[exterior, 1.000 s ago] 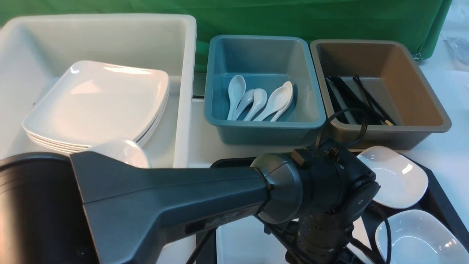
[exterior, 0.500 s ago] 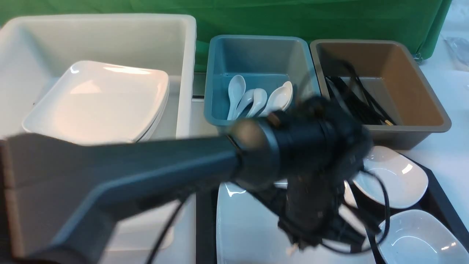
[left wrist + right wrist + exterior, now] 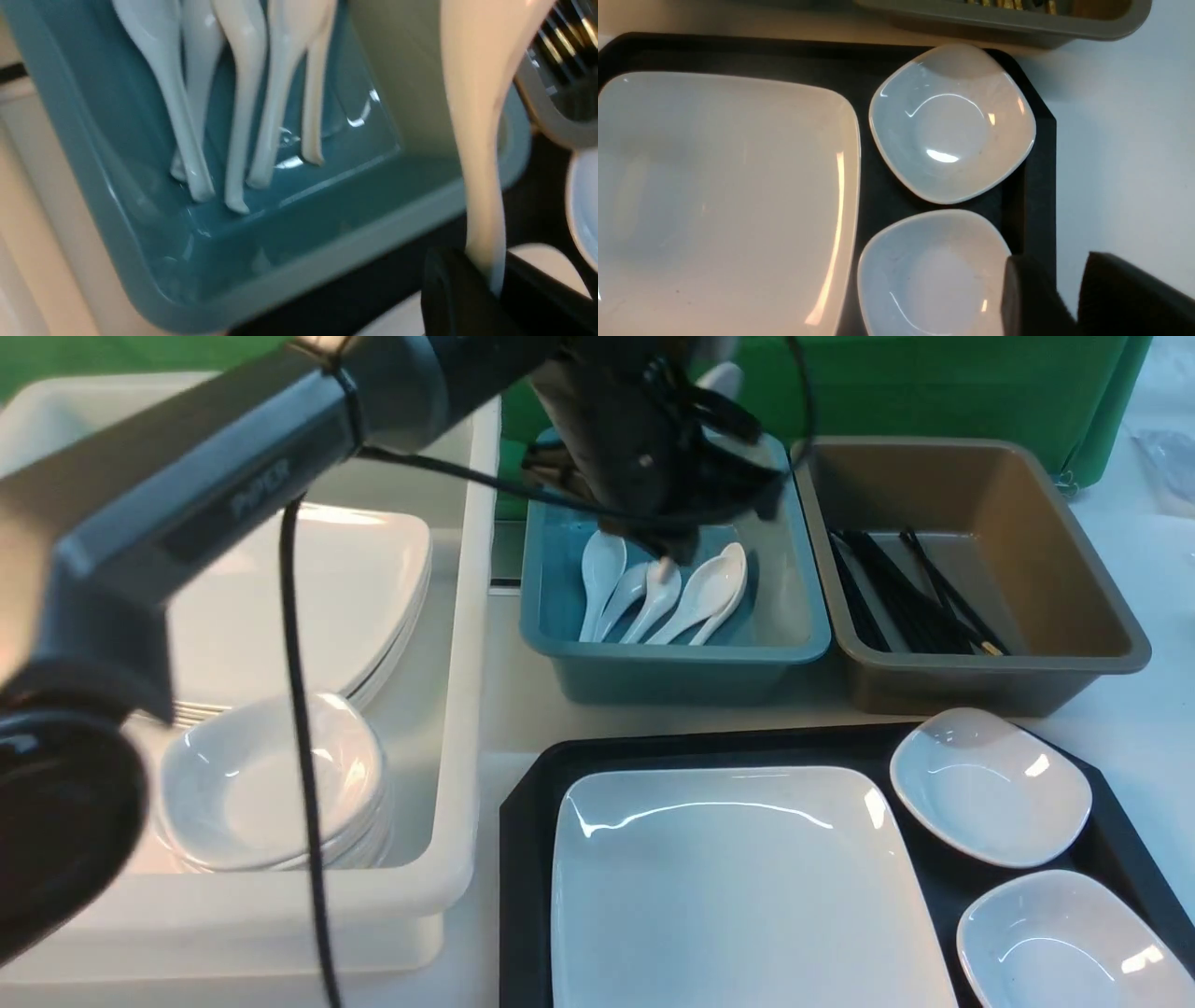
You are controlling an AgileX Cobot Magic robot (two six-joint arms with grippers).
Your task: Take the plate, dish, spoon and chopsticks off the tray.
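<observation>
- Tub (image 3: 457, 896), white, far left: holds stacked plates (image 3: 373, 569) at the back and stacked dishes (image 3: 243, 793) at the front.
- Left arm (image 3: 233, 495) reaches across the tub toward the blue bin (image 3: 672, 663).
- Left gripper (image 3: 486, 275) is clamped on the handle of the spoon (image 3: 476, 93), which hangs in the air above the blue bin, clear of the tray.
- Five loose spoons (image 3: 709, 588) lie side by side on the blue bin's floor.
- Tray (image 3: 532, 784) sits in front of the blue and brown bins; the plate (image 3: 738, 887) fills its left part.
- Brown bin (image 3: 980, 681), right of the blue one, holds the chopsticks (image 3: 896, 588).
- Far dish (image 3: 990, 784) and near dish (image 3: 1064, 943) sit on the tray's right side, just beside the plate.
- Right gripper (image 3: 1066, 284) hovers by the near dish's outer edge, jaws slightly parted and empty.
</observation>
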